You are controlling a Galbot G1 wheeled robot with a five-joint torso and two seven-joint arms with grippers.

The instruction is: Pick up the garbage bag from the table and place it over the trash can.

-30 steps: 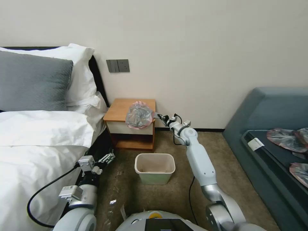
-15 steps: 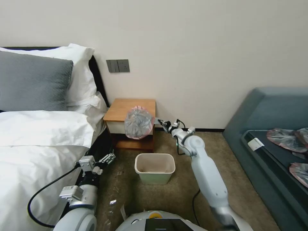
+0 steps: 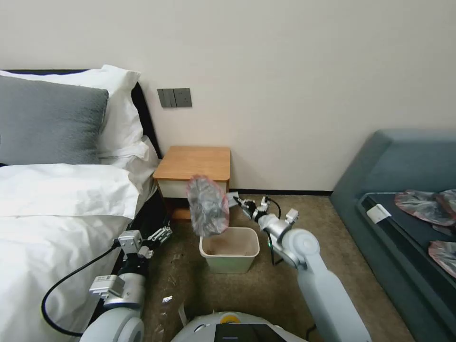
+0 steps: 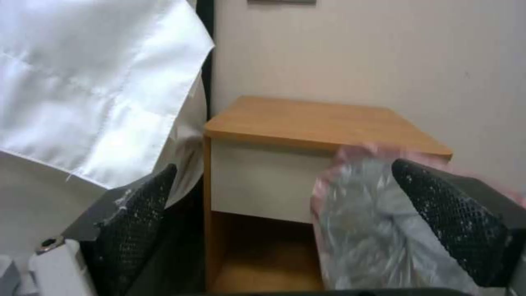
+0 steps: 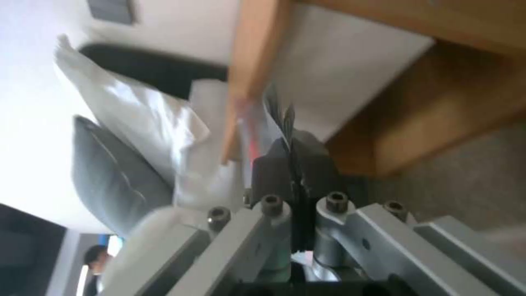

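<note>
Right fingers (image 3: 236,201) clamped on garbage bag (image 3: 207,205) above trash can (image 3: 230,249); left fingers (image 3: 161,233) apart, low beside bed (image 3: 61,223).

The nightstand (image 3: 194,164) stands against the wall, the bed (image 3: 57,199) at its 9 o'clock. The trash can (image 3: 230,249) sits on the floor at its 5 o'clock. The garbage bag (image 3: 207,205) hangs between them, above the can's far-left rim.
</note>
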